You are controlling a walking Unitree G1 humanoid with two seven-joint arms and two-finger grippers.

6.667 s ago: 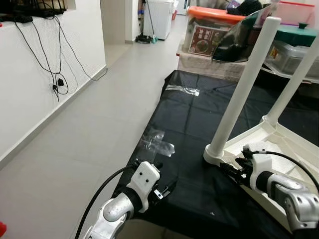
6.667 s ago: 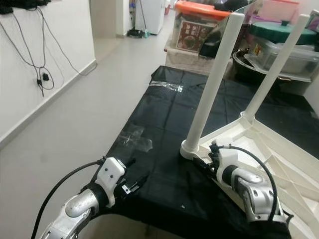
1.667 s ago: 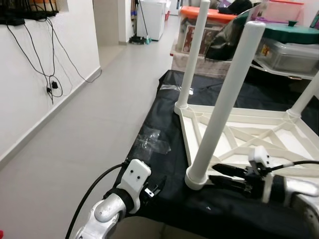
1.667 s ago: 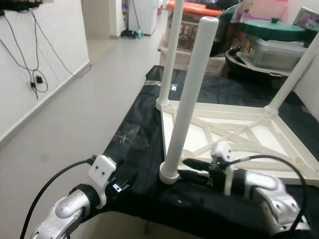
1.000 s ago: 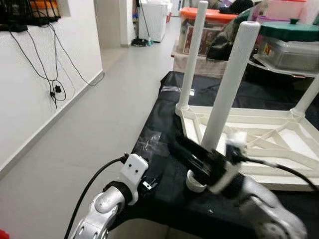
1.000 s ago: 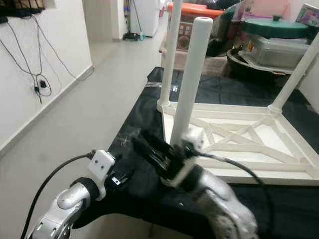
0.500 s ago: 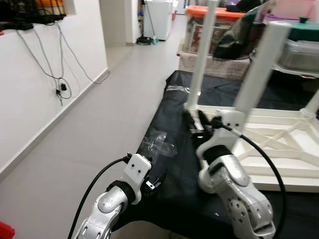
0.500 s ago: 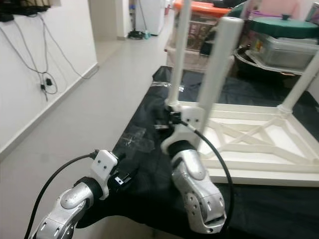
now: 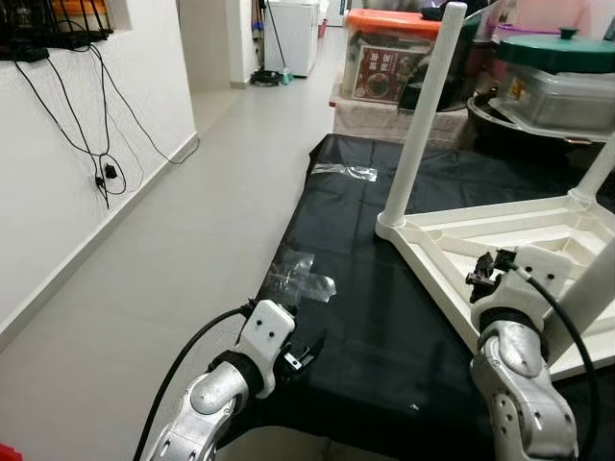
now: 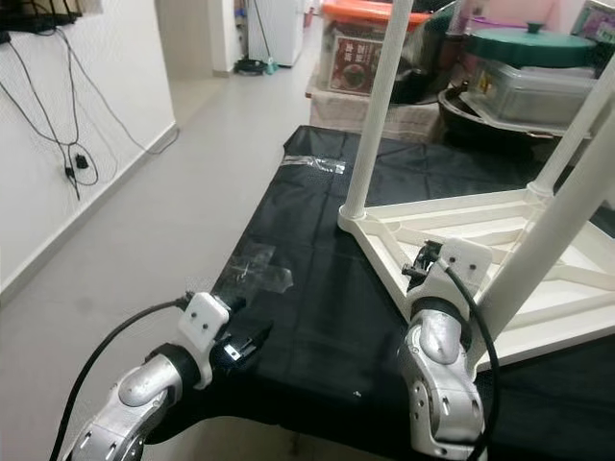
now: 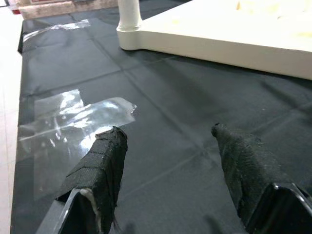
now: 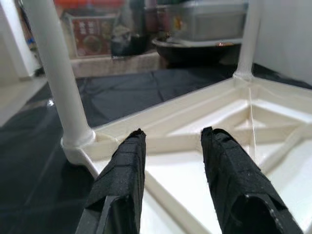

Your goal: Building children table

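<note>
The white children's table (image 9: 452, 245) lies upside down on a black sheet (image 9: 365, 307), its legs pointing up. One leg (image 9: 421, 115) stands at the corner nearest the sheet's left side. Another leg (image 9: 588, 293) rises close by on the right. My right gripper (image 9: 483, 270) is open and hovers over the table's ribbed underside (image 12: 204, 136), just inside the rim, holding nothing. Its black fingers (image 12: 129, 165) are to the right of the corner leg (image 12: 58, 83). My left gripper (image 9: 306, 351) is open and empty, low over the sheet's near left edge, beside a patch of clear tape (image 11: 73, 114).
Storage boxes, one with an orange lid (image 9: 408, 48), and a green-lidded container (image 9: 553, 72) crowd the far end. Grey tiled floor (image 9: 192, 230) runs along the left, by a white wall with hanging cables (image 9: 106, 163). A second tape patch (image 9: 351, 173) marks the sheet's far corner.
My right arm swung from beside the far corner leg back to the right, over the table's frame. The table has turned, its near leg now further right. The left arm stayed put.
</note>
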